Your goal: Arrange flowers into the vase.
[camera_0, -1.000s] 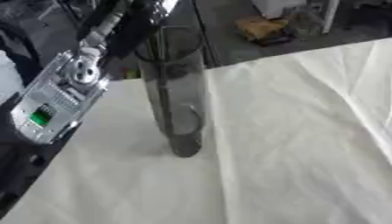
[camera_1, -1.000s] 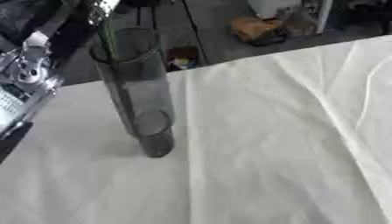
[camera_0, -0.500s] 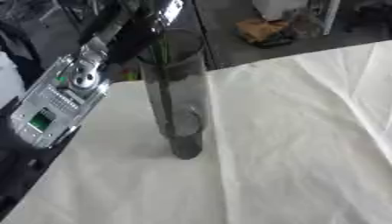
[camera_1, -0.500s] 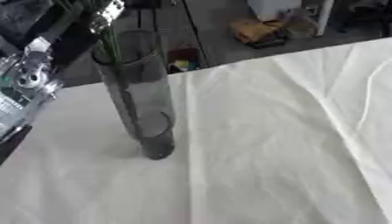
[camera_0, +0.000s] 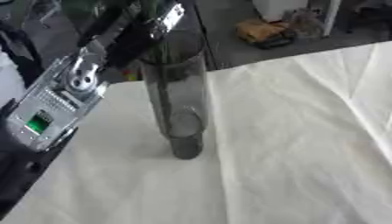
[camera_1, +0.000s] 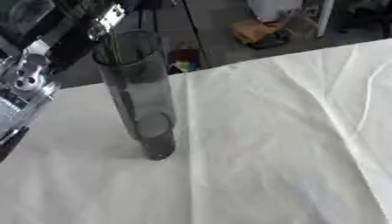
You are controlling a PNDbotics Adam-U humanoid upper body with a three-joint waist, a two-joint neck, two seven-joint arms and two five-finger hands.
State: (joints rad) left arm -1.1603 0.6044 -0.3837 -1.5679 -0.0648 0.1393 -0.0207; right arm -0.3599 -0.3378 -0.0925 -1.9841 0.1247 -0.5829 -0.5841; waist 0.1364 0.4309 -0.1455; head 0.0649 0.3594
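A tall dark glass vase (camera_1: 141, 100) stands upright on the white cloth (camera_1: 268, 153), left of the middle. My left arm (camera_0: 46, 113) comes in from the left, and its black and silver hand (camera_0: 141, 33) hovers just over the vase's rim. The hand is curled on a thin green flower stem (camera_1: 121, 70), which runs down inside the glass. Any bloom is hidden above the top edge. My right hand does not show.
The table's far edge (camera_1: 229, 63) runs just behind the vase, with dark floor beyond. A yellow and black object (camera_0: 264, 33) and a white box (camera_1: 272, 6) sit on that floor. The cloth stretches right and toward me.
My left hand has sunk a little toward the vase's rim, taking the stem deeper into the glass. The vase has stayed where it was.
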